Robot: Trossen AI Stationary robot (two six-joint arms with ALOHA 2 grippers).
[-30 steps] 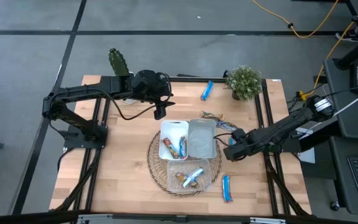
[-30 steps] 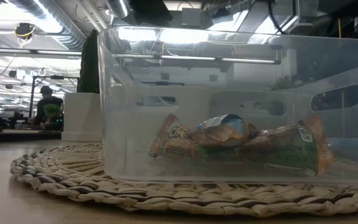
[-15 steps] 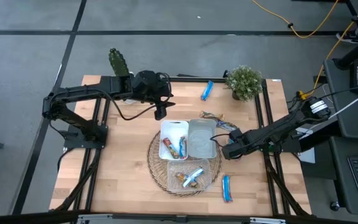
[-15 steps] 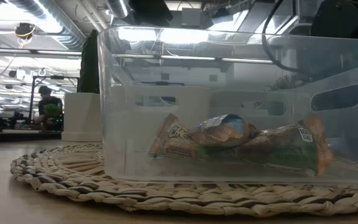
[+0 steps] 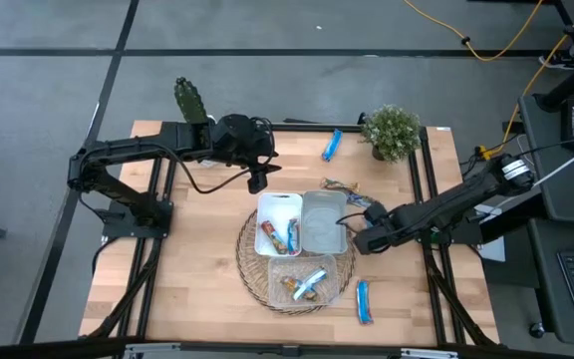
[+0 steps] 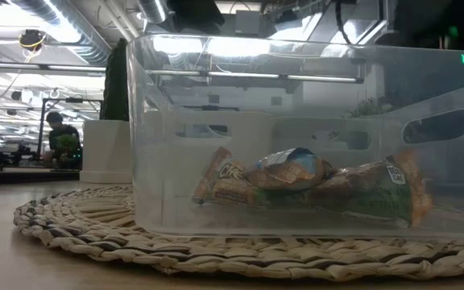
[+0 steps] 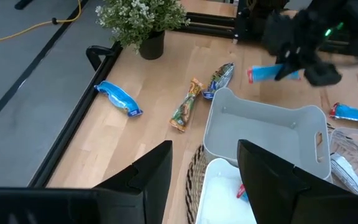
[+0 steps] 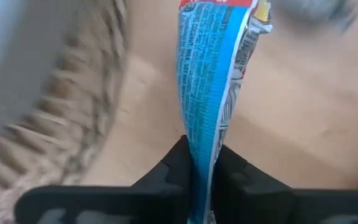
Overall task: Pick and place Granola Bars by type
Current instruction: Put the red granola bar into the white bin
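My right gripper stands low beside the grey tray, shut on a blue granola bar, which also shows in the left wrist view. My left gripper hangs open and empty over the far side of the white tray. That tray holds a red-orange bar and a blue one. A clear tray on the woven mat holds more bars. Loose bars lie flat on the table: a blue one at the back, a brownish one, another, and a blue one at the front. My right gripper pinches the blue bar's near end between its two fingers. The wrapper is squeezed edgewise there. The fingers come from the table's right and lie along the bar, which sticks out ahead of them. Whether it rests on the table I cannot tell.
A potted plant stands at the far right corner and a cactus at the far left. The grey tray's open bottom shows bare. Bare wood lies left of the mat.
My right gripper has gone a little toward the table's left, closer to the grey tray, and its dark arm now fills more of the low view's upper right corner.
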